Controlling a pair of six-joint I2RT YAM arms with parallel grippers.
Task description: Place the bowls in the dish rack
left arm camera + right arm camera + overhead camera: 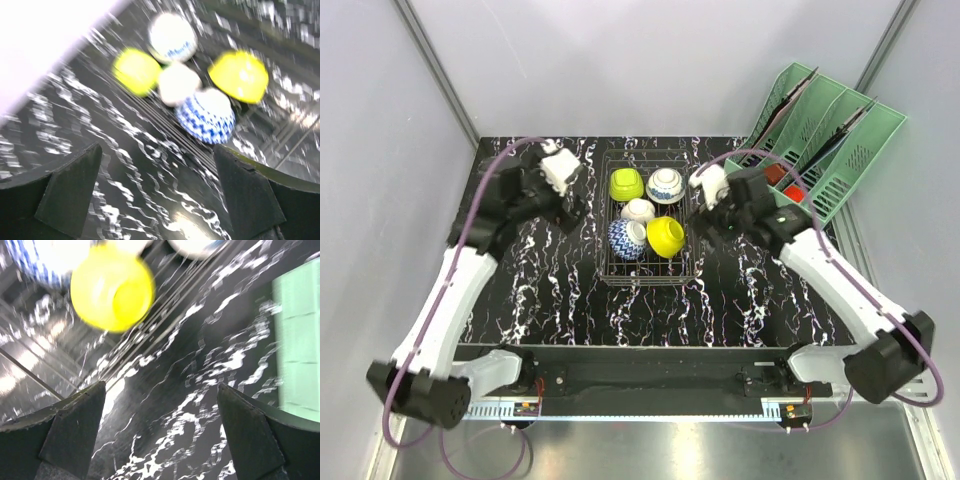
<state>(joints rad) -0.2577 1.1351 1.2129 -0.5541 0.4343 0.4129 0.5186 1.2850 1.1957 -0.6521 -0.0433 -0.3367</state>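
The dark wire dish rack (645, 270) stands mid-table and holds several bowls: lime-green (626, 184), white with blue pattern (665, 184), plain white (638, 210), blue floral (627, 240) and yellow (666, 237). My left gripper (576, 205) hovers just left of the rack, open and empty (157, 150); its view shows the blue floral bowl (206, 116) and yellow bowl (240, 76) ahead. Just right of the rack, my right gripper (704, 222) is open with nothing between its fingers (162, 387), and the yellow bowl (111, 287) lies beyond them.
A mint-green slotted organizer (820, 150) stands at the back right, close behind the right arm, and shows at the right wrist view's edge (300, 335). The black marbled table (540, 280) is bounded by pale walls left, right and behind.
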